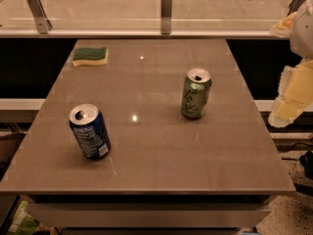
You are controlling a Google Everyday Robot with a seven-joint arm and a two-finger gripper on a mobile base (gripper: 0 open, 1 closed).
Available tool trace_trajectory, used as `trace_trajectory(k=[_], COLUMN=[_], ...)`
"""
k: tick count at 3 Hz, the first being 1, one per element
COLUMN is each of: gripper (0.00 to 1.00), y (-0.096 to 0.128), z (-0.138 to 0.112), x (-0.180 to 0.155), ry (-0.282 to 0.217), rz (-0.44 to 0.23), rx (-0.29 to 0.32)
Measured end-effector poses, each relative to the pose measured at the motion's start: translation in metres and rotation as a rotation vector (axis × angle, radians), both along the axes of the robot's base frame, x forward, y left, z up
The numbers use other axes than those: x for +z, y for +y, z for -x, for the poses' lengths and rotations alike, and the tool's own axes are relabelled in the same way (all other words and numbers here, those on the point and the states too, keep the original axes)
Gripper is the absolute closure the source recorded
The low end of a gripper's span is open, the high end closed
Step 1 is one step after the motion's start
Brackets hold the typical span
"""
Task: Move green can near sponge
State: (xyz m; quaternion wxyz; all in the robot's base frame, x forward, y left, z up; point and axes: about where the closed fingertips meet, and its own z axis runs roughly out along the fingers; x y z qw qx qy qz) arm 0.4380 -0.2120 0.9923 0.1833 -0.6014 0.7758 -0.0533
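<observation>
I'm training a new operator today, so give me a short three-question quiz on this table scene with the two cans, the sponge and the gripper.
1. True or false: the green can is touching the sponge.
2. Which thing stands nearest the front edge of the table? A) green can B) blue can C) sponge
3. Fill in: in the camera view the gripper hangs beyond the table's ____ edge, touching neither can.

Key: 1 false, since the sponge lies at the far left corner, well apart from the can. 2 B. 3 right.
</observation>
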Motion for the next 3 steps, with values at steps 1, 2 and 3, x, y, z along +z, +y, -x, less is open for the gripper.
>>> trace_trajectory(k=[1, 2, 3], gripper=[0.00, 0.00, 0.00], y=[0.000, -0.006, -0.016], z=[0.000, -0.004, -0.012], x=[0.000, 0.004, 0.006], ry=[0.000, -0.041, -0.099], rz=[0.000, -0.078, -0.211], rx=[0.000, -0.039, -0.099])
